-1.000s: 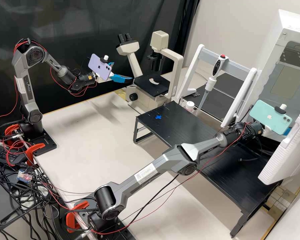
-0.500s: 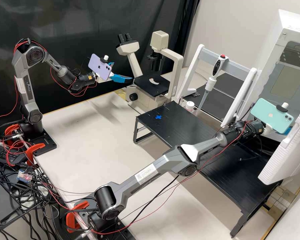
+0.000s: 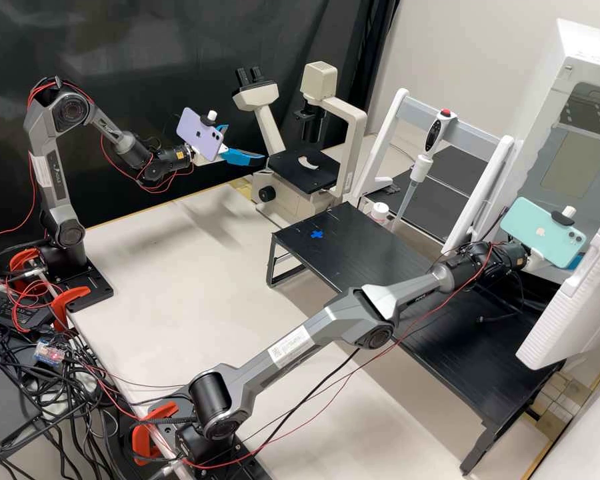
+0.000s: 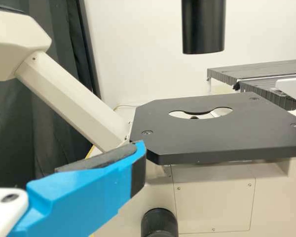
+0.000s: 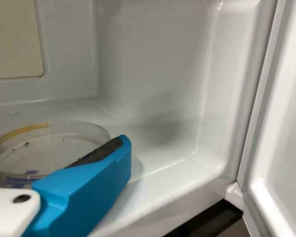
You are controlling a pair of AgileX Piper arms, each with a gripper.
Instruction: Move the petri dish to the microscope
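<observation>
The microscope (image 3: 305,168) stands at the back of the bench, left of the shelf. Beside its stage, my left gripper (image 3: 233,148) holds still with its blue fingers apart. In the left wrist view one finger (image 4: 96,182) is near the corner of the black stage (image 4: 207,138). Part of my right gripper (image 3: 575,261) shows at the white chamber's opening, behind a teal phone. In the right wrist view the clear petri dish (image 5: 44,148) lies between its fingers, inside the chamber. One blue finger (image 5: 96,180) meets the dish's side, and a dark tip shows opposite. The gripper appears shut on it.
The white chamber's thick door (image 3: 567,307) stands open in front of the right arm. A black shelf (image 3: 367,247) crosses the bench. Behind it are a pipette (image 3: 423,160) on a white stand and a small white-capped bottle (image 3: 379,211). The microscope's black lens tube (image 4: 203,24) hangs over the stage.
The right arm's wrist and teal phone have shifted slightly up and to the right in the high view, mostly in the first half second. The left arm has stayed where it was.
</observation>
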